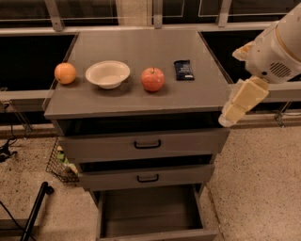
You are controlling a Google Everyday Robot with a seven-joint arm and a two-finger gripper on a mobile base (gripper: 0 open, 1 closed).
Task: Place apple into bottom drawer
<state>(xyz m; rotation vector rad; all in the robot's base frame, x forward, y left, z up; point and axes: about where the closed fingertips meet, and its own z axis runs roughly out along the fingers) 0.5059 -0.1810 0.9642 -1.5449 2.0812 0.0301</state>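
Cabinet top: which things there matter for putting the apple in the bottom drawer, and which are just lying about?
For the job: apple; bottom drawer, open; pincer, beside the cabinet's right edge, away from the apple.
Lying about: orange fruit; white bowl; dark snack packet.

Soft overhead light falls evenly on the flat grey desk (141, 101), leaving a pale sheen toward its far edge. The small round red apple (153, 79) casts a faint shadow. The cream plastic gripper (233, 110), mid-right of the frame, is brightly lit. The glass panes (84, 9) along the top are black.
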